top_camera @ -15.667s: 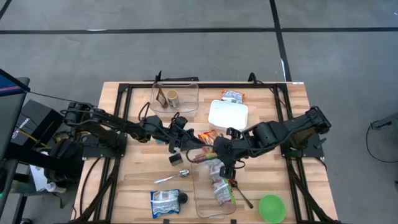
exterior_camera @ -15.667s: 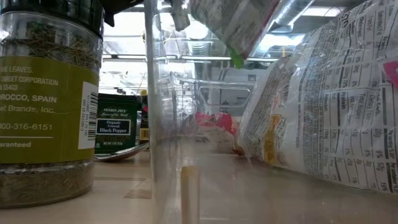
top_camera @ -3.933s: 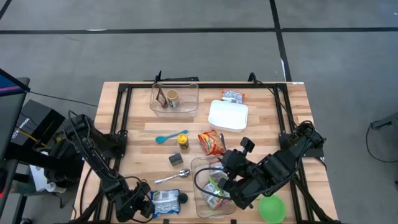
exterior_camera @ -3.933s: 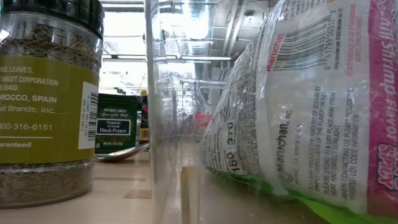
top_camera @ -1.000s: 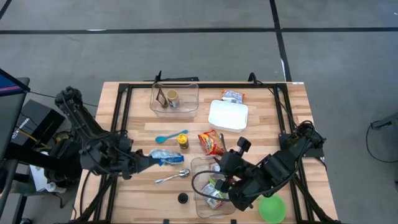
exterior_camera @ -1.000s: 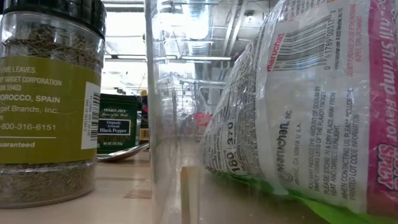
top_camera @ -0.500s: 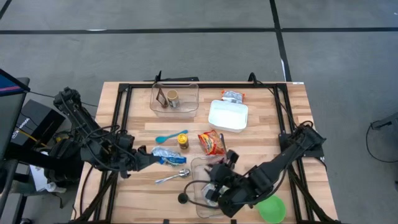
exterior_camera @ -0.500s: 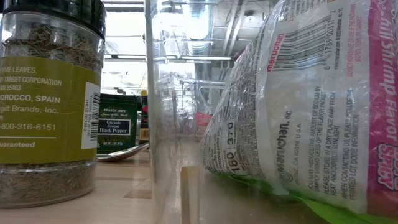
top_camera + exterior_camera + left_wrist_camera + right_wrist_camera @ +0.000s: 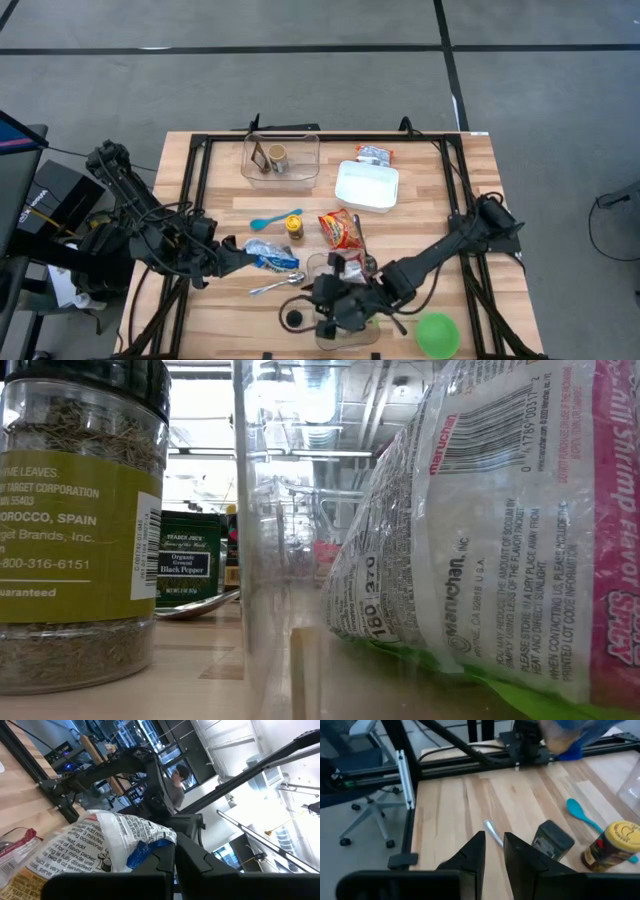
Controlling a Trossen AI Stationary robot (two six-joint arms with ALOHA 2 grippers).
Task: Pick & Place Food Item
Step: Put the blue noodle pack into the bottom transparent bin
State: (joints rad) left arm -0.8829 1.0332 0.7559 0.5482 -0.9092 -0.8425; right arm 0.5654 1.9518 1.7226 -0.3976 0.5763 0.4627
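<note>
My left gripper (image 9: 236,256) is shut on a blue and white food packet (image 9: 270,256) left of the table's middle; the packet also shows in the left wrist view (image 9: 107,845). My right gripper (image 9: 318,292) is open and empty, its fingers (image 9: 475,855) a narrow gap apart. It hangs over the left edge of the clear container (image 9: 350,335), just beyond the black-lidded herb jar (image 9: 293,318). The jar stands upright on the table (image 9: 75,520). A ramen packet (image 9: 500,530) lies inside the container. My left gripper pinches one end of the packet (image 9: 150,854) between its two fingers, coming about level from the table's left. The rest of the packet (image 9: 95,842) reaches out ahead of the fingers toward the table's right, held above the table.
A black pepper tin (image 9: 552,840), a yellow-lidded jar (image 9: 615,845), a blue spoon (image 9: 585,815) and a metal spoon (image 9: 280,286) lie mid-table. A red ramen packet (image 9: 340,228), a white box (image 9: 367,186), a far clear bin (image 9: 281,158) and a green bowl (image 9: 437,335) are around.
My right gripper has swung from above the clear container toward the table's left, ending beside the herb jar. My left gripper has kept the packet held at about the same place.
</note>
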